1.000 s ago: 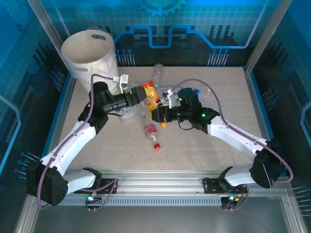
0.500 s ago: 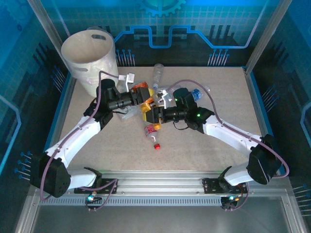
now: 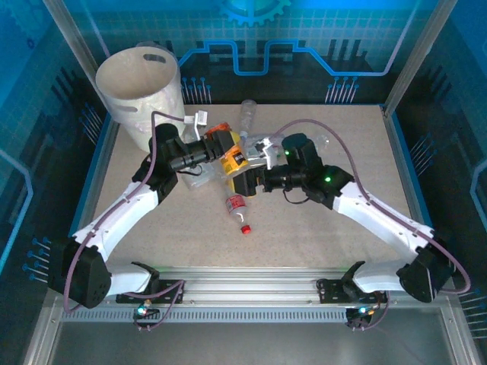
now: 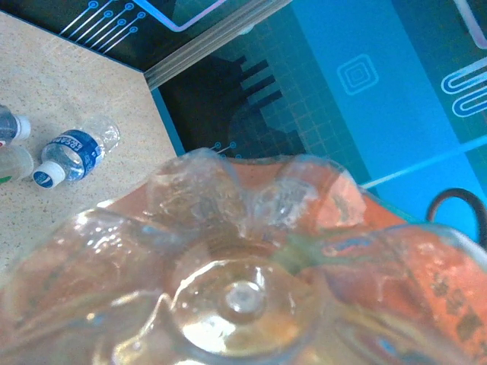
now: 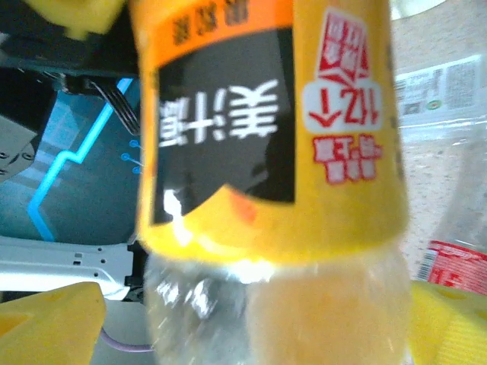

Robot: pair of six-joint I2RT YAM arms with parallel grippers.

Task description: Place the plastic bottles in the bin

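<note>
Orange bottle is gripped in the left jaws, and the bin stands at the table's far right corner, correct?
Not quite. The bin stands at the table's far left corner, as the top external view shows. The rest holds: the orange bottle is gripped in the jaws of the left gripper.

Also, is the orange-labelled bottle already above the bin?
No, the orange-labelled bottle hangs between the two arms, well apart from the bin.

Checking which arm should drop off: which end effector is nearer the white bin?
Left. The left end effector, gripping the orange-labelled bottle, sits just right of the bin; the right end effector is farther right, beyond the bottle.
</note>
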